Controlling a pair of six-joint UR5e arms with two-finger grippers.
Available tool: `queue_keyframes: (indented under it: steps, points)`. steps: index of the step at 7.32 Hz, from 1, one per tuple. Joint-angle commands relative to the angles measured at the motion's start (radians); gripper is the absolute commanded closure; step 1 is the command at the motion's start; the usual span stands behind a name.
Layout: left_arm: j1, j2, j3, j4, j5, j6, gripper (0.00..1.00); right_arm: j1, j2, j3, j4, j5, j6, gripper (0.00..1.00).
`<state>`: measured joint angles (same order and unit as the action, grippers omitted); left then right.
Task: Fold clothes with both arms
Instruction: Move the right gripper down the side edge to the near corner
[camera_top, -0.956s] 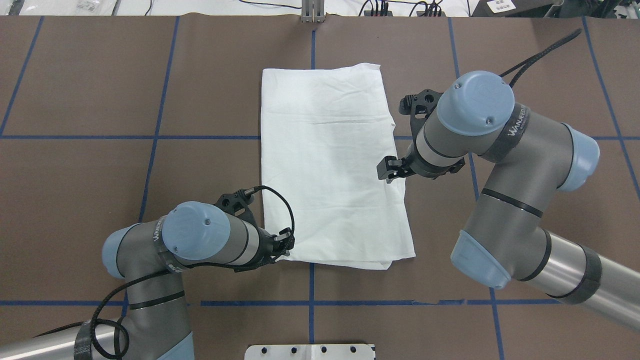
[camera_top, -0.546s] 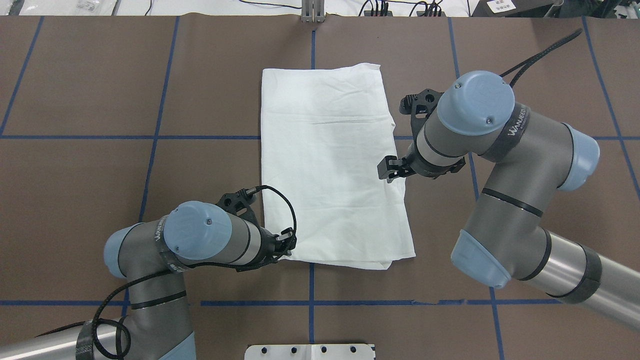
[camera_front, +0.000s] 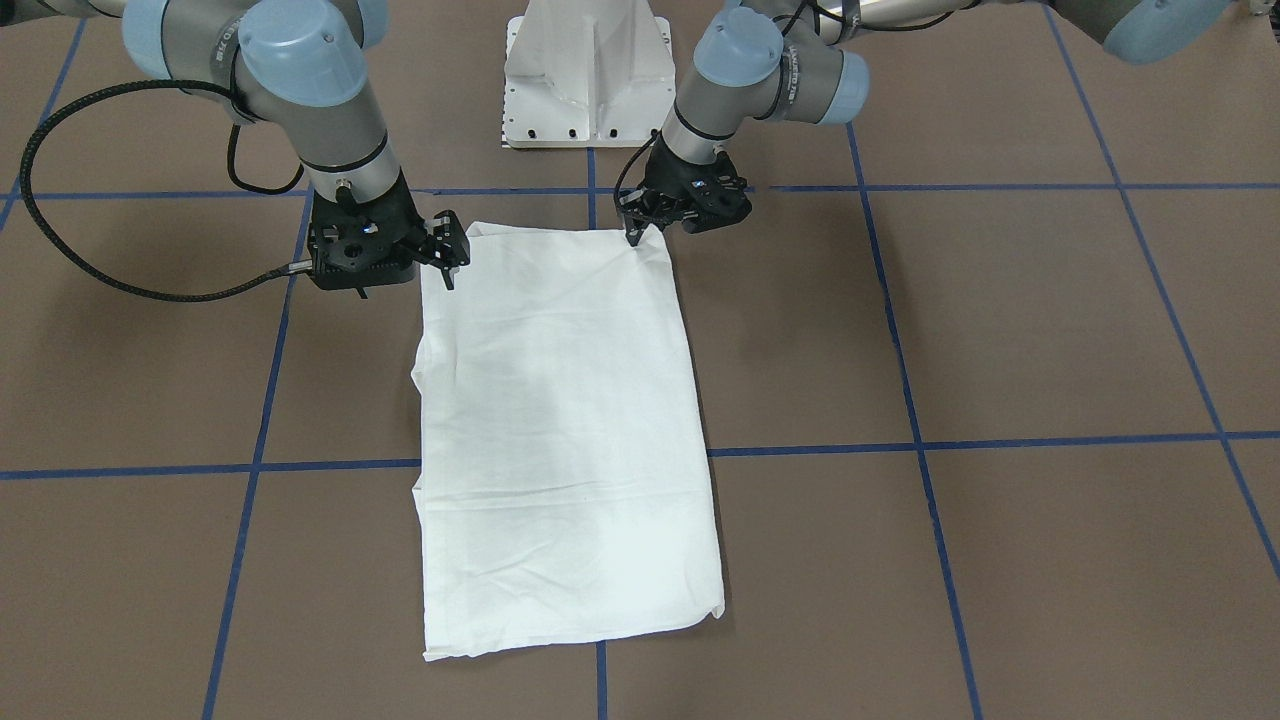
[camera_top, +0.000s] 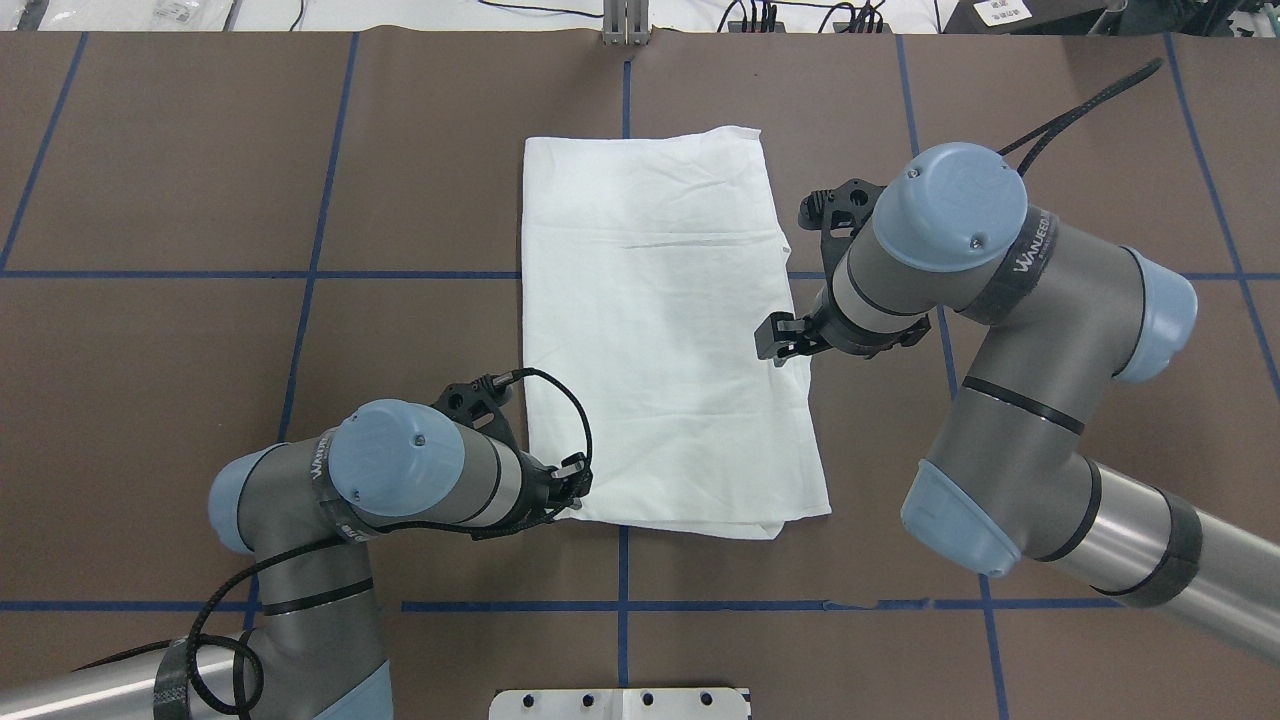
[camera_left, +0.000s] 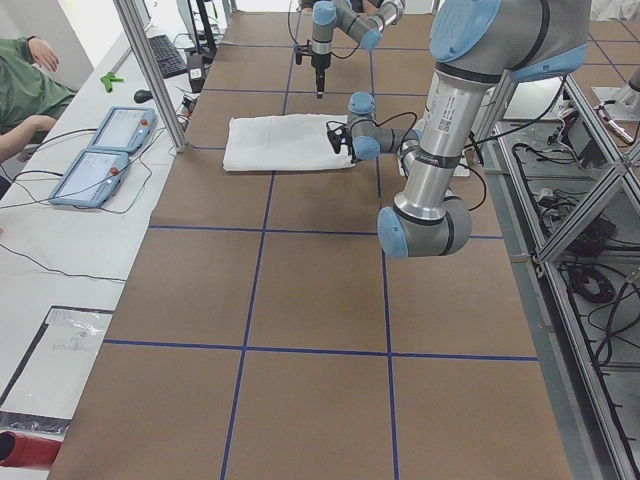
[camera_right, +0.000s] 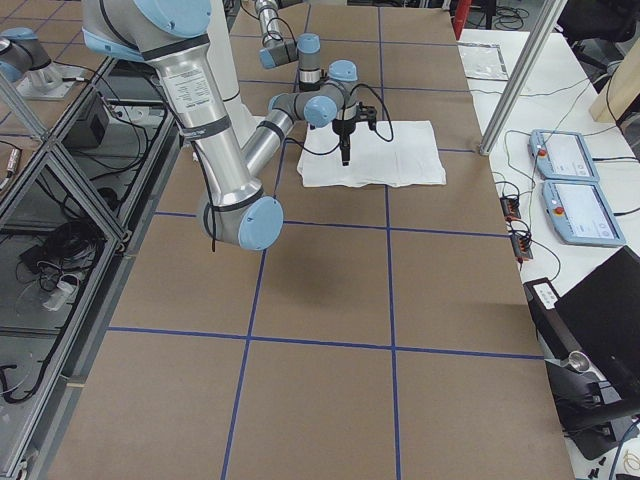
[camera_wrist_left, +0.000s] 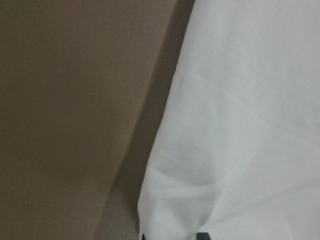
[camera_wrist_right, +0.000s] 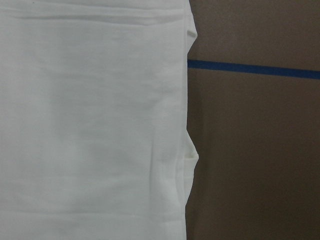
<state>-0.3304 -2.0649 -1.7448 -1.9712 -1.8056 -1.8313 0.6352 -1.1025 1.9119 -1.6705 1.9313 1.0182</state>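
Readable text: the dark strap on the right arm reads "WANJEE…", and the rest wraps out of sight. The left arm has a matching strap, only the first letters legible.

The shirt shows a plain white face. It's folded to a long rectangle, flat on the tabletop, long axis running away from the robot, across the centre blue tape line.

Left jaws are closing on the shirt's near left corner. The left wrist view shows the cloth's edge at the tips, with a shadow under that edge.

Right jaws hang above the shirt's right long edge, gripping nothing. They stand wide open.

Edges: the right edge isn't clean, under layers stick out past the top layer in two spots. A lower layer also peeks out at the near right corner. The far edge stops short of the tabletop's far edge.

Room: bare brown tabletop lies wide on both sides and on the operators' side. The white pedestal sits near the robot-side edge, not touching.
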Motion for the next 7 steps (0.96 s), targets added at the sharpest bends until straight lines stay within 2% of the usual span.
queue_keyframes:
  steps: [1,2,4,6,7]
  points:
    - [-0.002,0.000,0.001,0.002,0.000,0.000,0.72,0.000,0.001,-0.001,0.000,0.000,0.000,0.00]
    - [-0.002,0.000,-0.001,0.002,0.000,-0.006,0.98,0.000,0.001,-0.001,0.000,0.000,0.003,0.00]
    - [-0.004,0.003,-0.016,0.003,-0.003,-0.006,1.00,-0.012,0.001,0.003,0.000,-0.002,0.057,0.00]
    - [-0.006,0.005,-0.048,0.026,-0.005,0.001,1.00,-0.044,0.001,0.010,0.012,-0.006,0.211,0.00]
    - [-0.006,0.005,-0.055,0.031,-0.006,0.001,1.00,-0.092,-0.014,0.004,0.078,-0.037,0.337,0.00]
